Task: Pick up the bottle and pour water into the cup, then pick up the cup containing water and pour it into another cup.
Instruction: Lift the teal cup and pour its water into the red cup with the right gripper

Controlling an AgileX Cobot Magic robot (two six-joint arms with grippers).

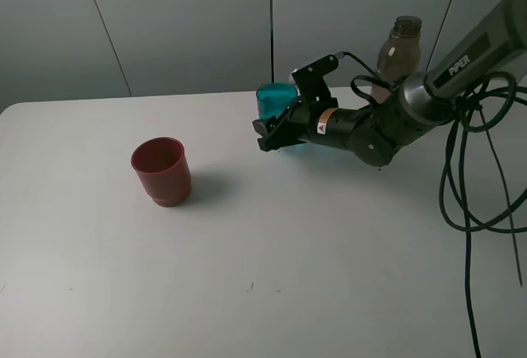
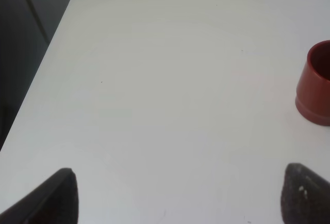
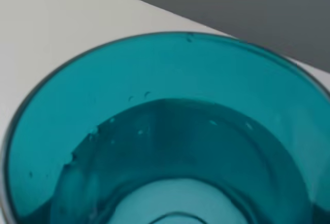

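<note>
The teal cup [image 1: 277, 98] stands upright at the back middle of the table, and the right wrist view [image 3: 170, 131] shows water in it. My right gripper [image 1: 274, 133] reaches in from the right with its fingers on either side of the cup's lower part; they hide part of the cup and are closed on it. The smoky bottle [image 1: 398, 49] stands uncapped behind the right arm. The red-brown cup [image 1: 162, 170] stands alone at the left and also shows in the left wrist view [image 2: 315, 85]. My left gripper [image 2: 180, 175] is open and empty over bare table.
The white table [image 1: 272, 276] has a rounded far left corner [image 2: 77, 0]. Black cables [image 1: 469, 202] hang from the right arm at the right. A grey panel wall [image 1: 189, 20] stands behind the table.
</note>
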